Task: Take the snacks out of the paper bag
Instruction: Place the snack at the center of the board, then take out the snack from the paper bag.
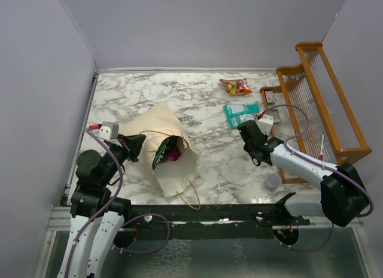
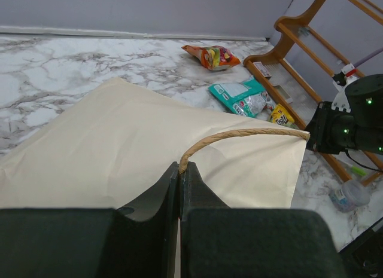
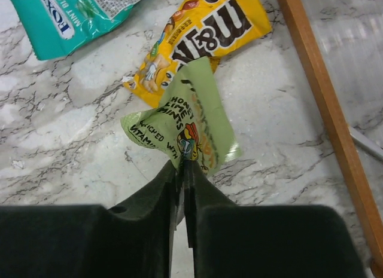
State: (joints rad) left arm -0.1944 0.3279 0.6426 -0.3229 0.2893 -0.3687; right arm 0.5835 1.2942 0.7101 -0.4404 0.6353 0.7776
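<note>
The inside of the bag (image 1: 157, 131) is mostly hidden. In the top view only a bit of green and pink snacks (image 1: 167, 152) peeks out of its dark mouth. I cannot tell how many are in there. In the right wrist view the teal packet (image 3: 66, 15) is cut off at the upper left. The yellow M&M's (image 3: 203, 33) is cut off at the top. The words on the green pack (image 3: 179, 125) are bent and hard to read.

The bag is big, smooth cream paper. It lies on its side at the lower left of the top view, on the white and grey marble table (image 1: 209, 164). Its mouth points to the bottom of the frame. It has thin tan loop handles (image 2: 239, 134), like string.

The left gripper (image 2: 179, 169) has its 2 black fingers pressed together on 1 of the bag's handles. The right gripper (image 3: 184, 165) pinches the bottom corner of the green pack. This pack is thin, shiny and crinkly, and it covers part of the M&M's. A wooden rack (image 3: 323, 110) runs down the right side. A red-orange pack (image 1: 235, 85) lies alone near the top of the top view, well apart from the bag.
</note>
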